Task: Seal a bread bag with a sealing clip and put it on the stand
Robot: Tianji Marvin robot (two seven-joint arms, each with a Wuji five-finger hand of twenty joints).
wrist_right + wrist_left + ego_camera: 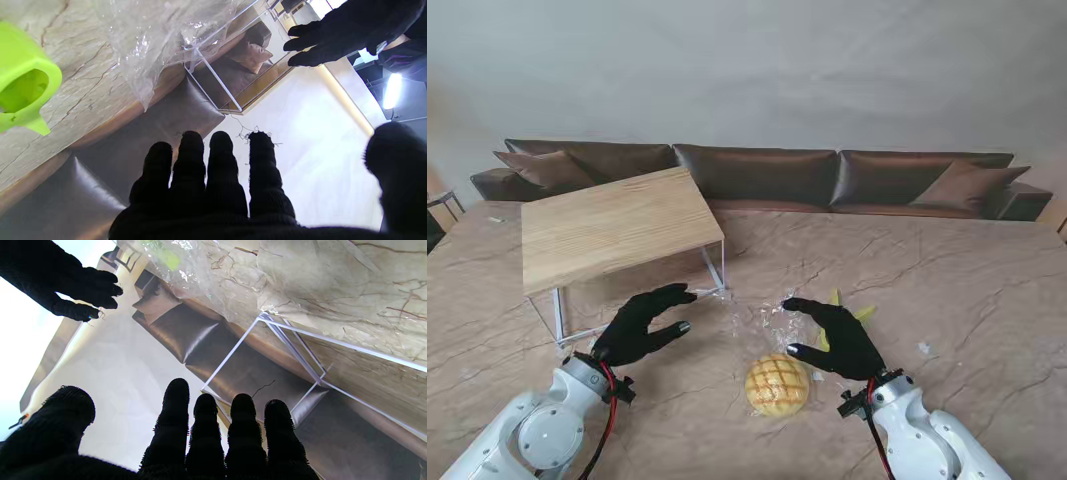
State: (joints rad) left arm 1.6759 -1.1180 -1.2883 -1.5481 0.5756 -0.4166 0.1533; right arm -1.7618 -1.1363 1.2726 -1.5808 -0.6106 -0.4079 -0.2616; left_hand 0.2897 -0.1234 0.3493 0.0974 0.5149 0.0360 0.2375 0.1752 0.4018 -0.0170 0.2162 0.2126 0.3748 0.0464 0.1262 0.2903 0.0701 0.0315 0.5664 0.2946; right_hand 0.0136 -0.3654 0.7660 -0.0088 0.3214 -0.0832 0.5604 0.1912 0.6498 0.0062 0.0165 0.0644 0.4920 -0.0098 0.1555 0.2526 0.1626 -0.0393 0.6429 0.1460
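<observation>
Hovering: both hands over the marble worktop (pixel 947 290), nothing gripped.
Risk: thin clear bread bag (pixel 762 322) may slip or crumple when pinched; neck could gape, loose.
Left hand (pixel 642 325): fingers spread, empty, near the wooden stand (pixel 612 228).
Right hand (pixel 837 335): fingers apart, empty, beside the green clip (pixel 25 80).
Bread (pixel 777 384): nearer to me, between hands.

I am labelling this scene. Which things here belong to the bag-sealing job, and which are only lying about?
For the job:
clear plastic bread bag
round golden scored bun
lime-green plastic sealing clip
wooden-topped white-framed stand

Lying about:
small white scrap
brown leather sofa
</observation>
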